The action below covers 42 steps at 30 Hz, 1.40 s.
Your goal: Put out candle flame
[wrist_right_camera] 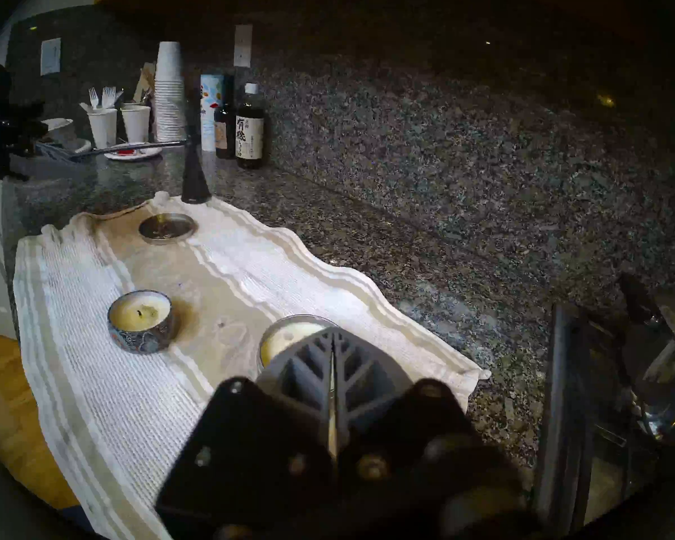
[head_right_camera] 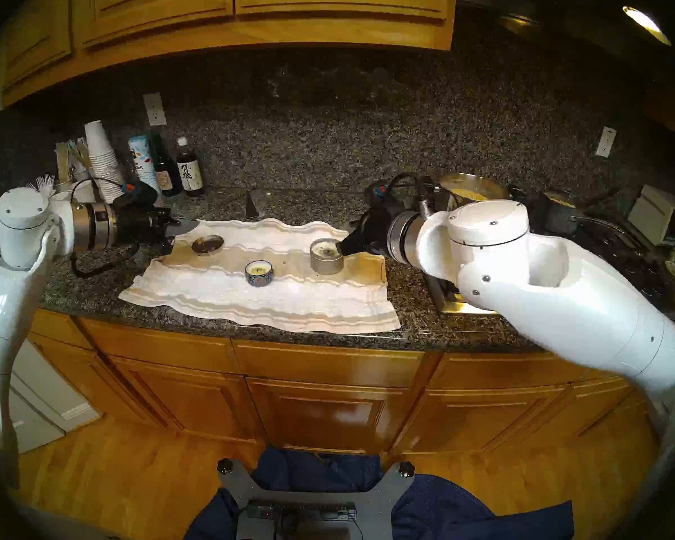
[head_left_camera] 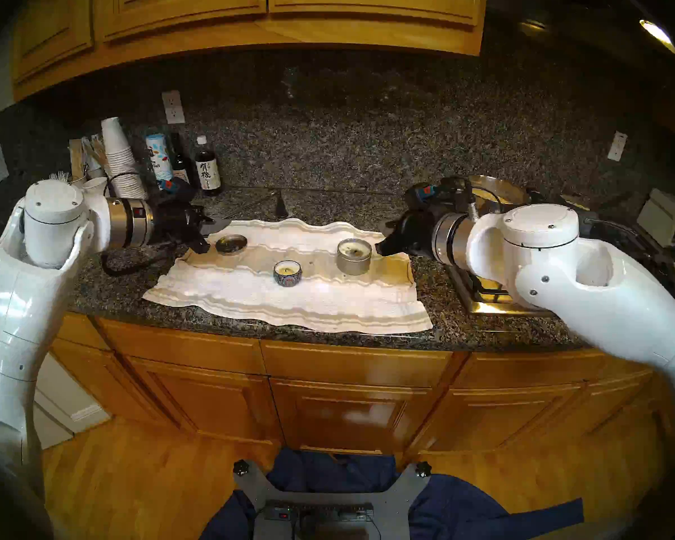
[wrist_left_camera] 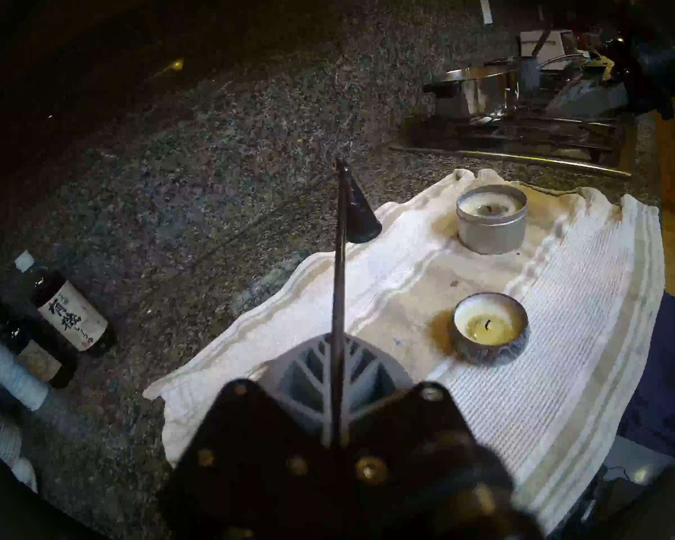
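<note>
A small blue patterned candle (head_left_camera: 287, 272) (wrist_left_camera: 490, 328) and a larger silver tin candle (head_left_camera: 354, 256) (wrist_left_camera: 491, 219) stand on a white towel (head_left_camera: 289, 309). Both wicks look dark; I see no flame on either. My left gripper (head_left_camera: 213, 224) (wrist_left_camera: 338, 342) is shut on the thin handle of a black candle snuffer (wrist_left_camera: 361, 217) (head_left_camera: 280, 207). The snuffer's cone hangs over the towel's far edge, away from both candles. My right gripper (head_left_camera: 380, 249) (wrist_right_camera: 333, 334) is shut and empty, its tip well above the tin candle, a little to its right. A tin lid (head_left_camera: 231, 244) lies on the towel near the left gripper.
Dark sauce bottles (head_left_camera: 207, 169), a stack of paper cups (head_left_camera: 119, 157) and cups of plastic forks stand at the back left. A steel pot (head_left_camera: 497, 194) sits on the stove (head_left_camera: 495, 297) to the right, behind my right arm. The counter's front edge runs just below the towel.
</note>
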Each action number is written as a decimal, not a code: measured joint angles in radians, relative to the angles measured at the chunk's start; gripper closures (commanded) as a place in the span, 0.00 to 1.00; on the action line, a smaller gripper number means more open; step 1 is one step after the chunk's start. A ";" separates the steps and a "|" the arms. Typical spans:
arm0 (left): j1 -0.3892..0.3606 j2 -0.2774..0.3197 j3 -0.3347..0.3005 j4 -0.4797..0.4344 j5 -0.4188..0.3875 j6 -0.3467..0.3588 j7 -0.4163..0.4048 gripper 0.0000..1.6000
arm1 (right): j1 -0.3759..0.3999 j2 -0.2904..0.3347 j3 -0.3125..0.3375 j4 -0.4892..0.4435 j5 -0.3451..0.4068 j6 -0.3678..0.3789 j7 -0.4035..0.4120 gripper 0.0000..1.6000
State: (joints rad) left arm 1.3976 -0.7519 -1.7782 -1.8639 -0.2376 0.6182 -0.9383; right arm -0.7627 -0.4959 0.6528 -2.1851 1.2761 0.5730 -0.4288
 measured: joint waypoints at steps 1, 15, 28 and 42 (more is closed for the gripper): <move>0.012 0.000 -0.013 -0.002 -0.001 0.000 0.001 1.00 | 0.001 -0.002 0.000 0.002 -0.001 0.003 0.002 1.00; 0.129 -0.021 -0.120 0.011 0.007 -0.021 0.032 1.00 | 0.015 -0.022 -0.001 0.011 -0.011 0.029 0.010 1.00; 0.143 -0.025 -0.127 0.106 0.048 -0.055 0.064 1.00 | 0.019 -0.025 -0.001 0.002 -0.012 0.038 -0.005 1.00; 0.163 -0.032 -0.125 0.094 0.051 -0.068 0.085 1.00 | 0.020 -0.019 0.000 -0.008 -0.010 0.040 -0.015 1.00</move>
State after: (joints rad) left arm 1.5610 -0.7843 -1.9029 -1.7699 -0.1861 0.5497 -0.8532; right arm -0.7425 -0.5151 0.6532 -2.1936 1.2666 0.6132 -0.4442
